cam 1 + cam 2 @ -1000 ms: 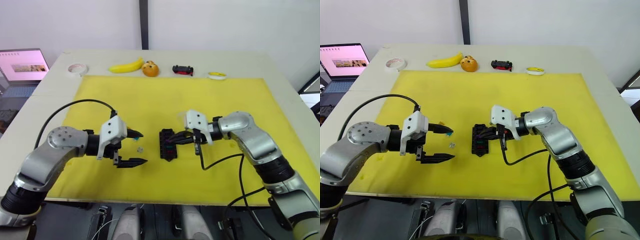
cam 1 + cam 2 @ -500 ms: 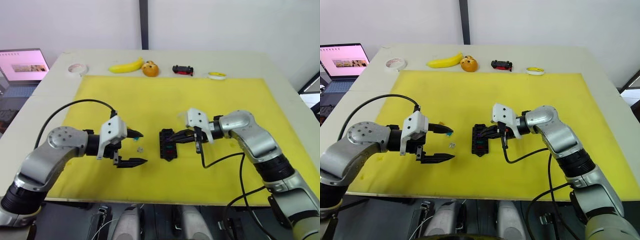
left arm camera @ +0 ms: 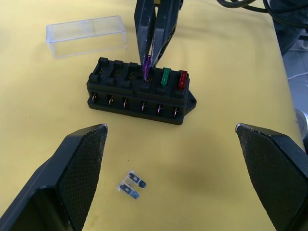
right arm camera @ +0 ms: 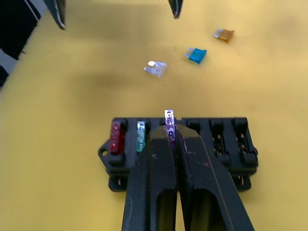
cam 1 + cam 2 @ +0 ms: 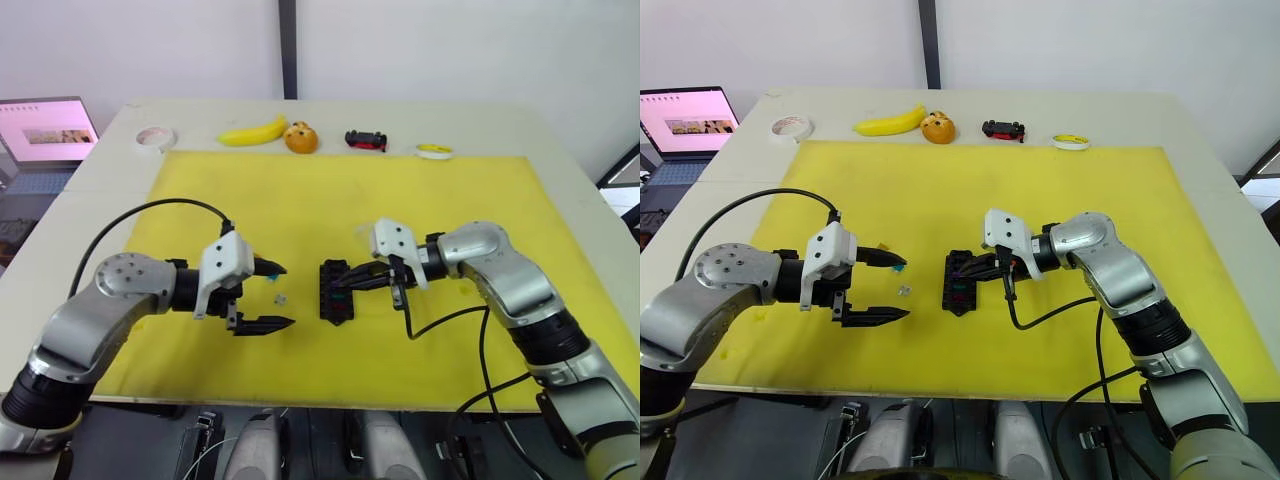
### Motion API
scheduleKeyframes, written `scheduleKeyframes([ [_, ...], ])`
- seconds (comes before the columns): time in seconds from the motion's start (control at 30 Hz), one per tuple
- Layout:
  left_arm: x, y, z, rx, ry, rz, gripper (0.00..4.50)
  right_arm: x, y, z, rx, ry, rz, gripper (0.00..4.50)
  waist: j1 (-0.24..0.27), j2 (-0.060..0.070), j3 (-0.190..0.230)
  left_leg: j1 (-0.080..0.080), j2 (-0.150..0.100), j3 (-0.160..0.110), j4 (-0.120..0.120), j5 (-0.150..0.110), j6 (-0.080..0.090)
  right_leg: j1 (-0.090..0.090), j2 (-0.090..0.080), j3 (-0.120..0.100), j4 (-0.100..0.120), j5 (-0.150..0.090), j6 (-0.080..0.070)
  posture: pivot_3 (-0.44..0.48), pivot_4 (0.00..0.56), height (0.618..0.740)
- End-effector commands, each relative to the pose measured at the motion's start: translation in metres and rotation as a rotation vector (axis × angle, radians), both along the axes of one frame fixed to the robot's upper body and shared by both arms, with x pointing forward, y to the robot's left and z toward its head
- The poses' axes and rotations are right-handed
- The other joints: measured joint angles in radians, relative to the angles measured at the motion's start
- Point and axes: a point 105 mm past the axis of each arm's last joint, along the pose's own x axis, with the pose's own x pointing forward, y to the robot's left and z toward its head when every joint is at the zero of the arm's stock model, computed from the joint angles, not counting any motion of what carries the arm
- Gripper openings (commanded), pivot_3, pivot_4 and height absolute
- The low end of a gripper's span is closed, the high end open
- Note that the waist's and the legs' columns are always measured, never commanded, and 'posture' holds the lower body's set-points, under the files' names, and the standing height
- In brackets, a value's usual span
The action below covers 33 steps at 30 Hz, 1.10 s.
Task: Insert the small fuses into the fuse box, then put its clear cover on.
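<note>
Right wrist view: right gripper (image 4: 171, 139) pinches purple fuse (image 4: 169, 118) over fuse box (image 4: 211, 144).

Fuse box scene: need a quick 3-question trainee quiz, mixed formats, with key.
1. True or false: the red fuse and green fuse already sit in the fuse box.
2. Which fuse does the right end effector pinch? A) teal B) purple C) brown
3. Fill in: the clear cover lies on the ____ mat, apart from the box.

Key: 1 true. 2 B, the purple fuse, at the slot beside the green one. 3 yellow.
</note>
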Motion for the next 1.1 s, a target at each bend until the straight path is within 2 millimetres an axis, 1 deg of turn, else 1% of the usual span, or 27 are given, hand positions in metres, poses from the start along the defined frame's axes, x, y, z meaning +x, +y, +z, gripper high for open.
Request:
scheduleKeyframes([
  [0.03, 0.000, -0.002, 0.009, -0.005, -0.046, -0.013, 4.50, -0.003, 0.004, 0.012, 0.036, -0.032, 0.020, 0.03, 0.000, 0.000, 0.000, 0.000, 0.000, 0.000, 0.000, 0.000, 0.000, 0.000, 0.000, 0.000, 0.000, 0.000, 0.000, 0.000, 0.150, 0.737],
  [0.17, 0.000, -0.002, 0.009, -0.004, -0.045, -0.011, 4.50, -0.005, 0.006, 0.017, 0.052, -0.023, 0.022, 0.03, 0.000, 0.000, 0.000, 0.000, 0.000, 0.000, 0.000, 0.000, 0.000, 0.000, 0.000, 0.000, 0.000, 0.000, 0.000, 0.000, 0.150, 0.737],
  [0.33, 0.000, -0.002, 0.009, -0.006, -0.046, -0.010, 4.50, -0.006, 0.003, 0.010, 0.029, -0.015, 0.012, 0.03, 0.000, 0.000, 0.000, 0.000, 0.000, 0.000, 0.000, 0.000, 0.000, 0.000, 0.000, 0.000, 0.000, 0.000, 0.000, 0.000, 0.150, 0.737],
  [0.63, 0.000, -0.002, 0.009, -0.005, -0.045, -0.010, 4.50, -0.003, 0.001, 0.005, 0.016, -0.018, -0.011, 0.03, 0.000, 0.000, 0.000, 0.000, 0.000, 0.000, 0.000, 0.000, 0.000, 0.000, 0.000, 0.000, 0.000, 0.000, 0.000, 0.000, 0.150, 0.737],
  [1.1, -0.001, -0.003, 0.008, -0.005, -0.045, -0.011, 4.50, 0.004, -0.001, 0.011, 0.026, -0.039, -0.031, 0.03, 0.000, 0.000, 0.000, 0.000, 0.000, 0.000, 0.000, 0.000, 0.000, 0.000, 0.000, 0.000, 0.000, 0.000, 0.000, 0.000, 0.150, 0.737],
])
